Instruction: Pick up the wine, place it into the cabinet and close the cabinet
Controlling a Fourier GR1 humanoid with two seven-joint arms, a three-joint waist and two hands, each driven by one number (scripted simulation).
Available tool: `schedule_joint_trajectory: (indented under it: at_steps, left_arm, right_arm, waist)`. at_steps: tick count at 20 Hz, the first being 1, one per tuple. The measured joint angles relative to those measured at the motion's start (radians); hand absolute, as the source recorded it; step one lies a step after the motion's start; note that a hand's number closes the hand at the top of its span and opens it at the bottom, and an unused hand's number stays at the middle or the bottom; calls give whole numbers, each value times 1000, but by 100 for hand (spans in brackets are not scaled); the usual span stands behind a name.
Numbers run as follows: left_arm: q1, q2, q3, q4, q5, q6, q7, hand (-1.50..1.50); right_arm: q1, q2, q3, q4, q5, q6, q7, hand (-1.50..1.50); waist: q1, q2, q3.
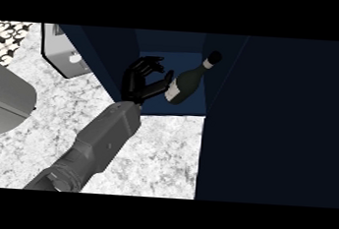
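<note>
A dark green wine bottle with a pale label and black top is inside the dark blue cabinet, its neck pointing up and to the right. My left hand is just left of the bottle at the cabinet's opening. Its fingers are relaxed and hold nothing, and the thumb reaches toward the label; a narrow gap seems to part them. The cabinet's left side wall is beside the hand. A large dark panel, the right door or side of the cabinet, fills the view's right. My right hand does not show.
A grey boxy appliance stands at the back left on the marbled counter. A big rounded grey object sits at the left edge. Patterned wall tile shows in the top left corner.
</note>
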Motion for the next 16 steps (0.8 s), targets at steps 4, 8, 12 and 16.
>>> schedule_joint_trajectory:
  at_steps: [4, 8, 12, 16]
  left_arm:
    - [7, 0, -10, -22, -16, -24, -32, -150]
    - [22, 0, -27, -61, -30, -17, -31, -150]
    - [50, 0, -52, -128, -43, 14, -17, -150]
    - [106, 6, -85, -231, -71, 22, 4, -150]
  right_arm:
    - [-3, 4, -2, 7, 13, -5, -13, -150]
    - [3, 1, -4, 4, 15, -7, -2, -150]
    - [18, -10, -17, -20, 1, -3, 9, -150]
    - [5, -9, -19, -29, -7, -19, 41, -150]
  waist:
    - [7, 2, -4]
    - [18, 0, -5]
    - [34, -7, -4]
    - [51, -17, 0]
